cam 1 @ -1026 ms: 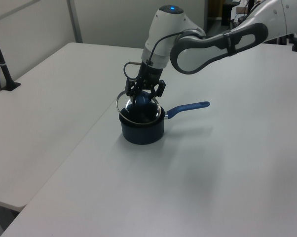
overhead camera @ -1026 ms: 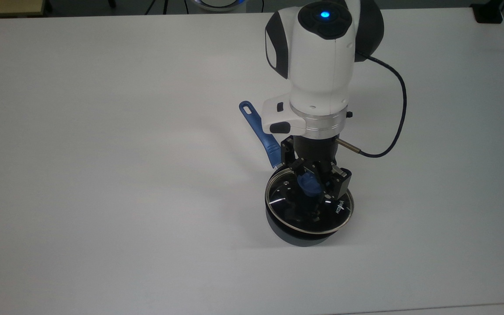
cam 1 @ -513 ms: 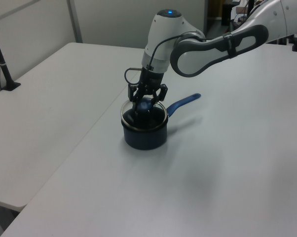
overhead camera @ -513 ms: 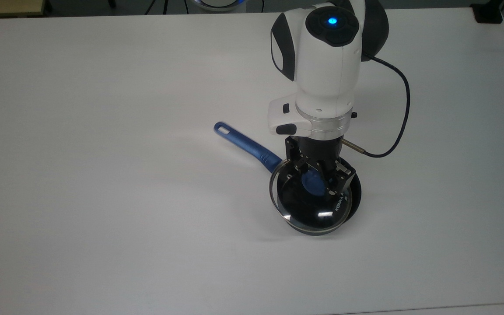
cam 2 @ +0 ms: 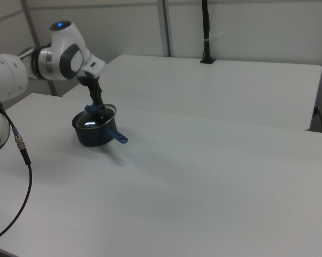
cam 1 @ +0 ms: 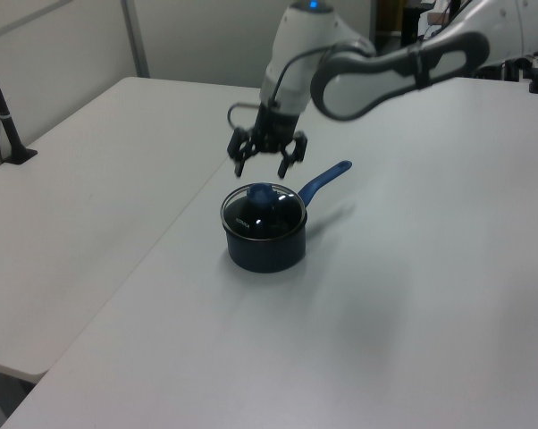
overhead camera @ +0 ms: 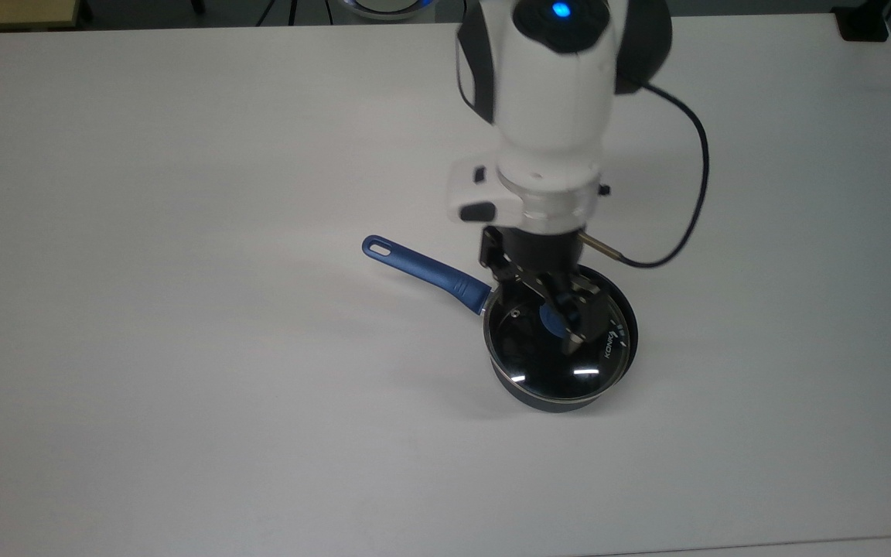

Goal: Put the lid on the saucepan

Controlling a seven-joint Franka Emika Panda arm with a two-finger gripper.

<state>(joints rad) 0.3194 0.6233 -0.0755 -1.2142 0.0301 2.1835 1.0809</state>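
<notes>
Your gripper (cam 1: 267, 163) has let go: its fingers (cam 1: 241, 164) are spread apart and empty, lifted clear above the blue knob they clamped half a second ago. The lid (overhead camera: 560, 348) now sits tilted on the saucepan (cam 1: 265, 248), off-centre, on the table (overhead camera: 182, 309). In the top view the pan's blue handle (overhead camera: 422, 268) points toward ten o'clock. The placing isn't finished yet; the lid still needs straightening.

Lid (cam 1: 262, 208) on saucepan (cam 1: 265, 251), claw (cam 1: 267, 164) above
</notes>
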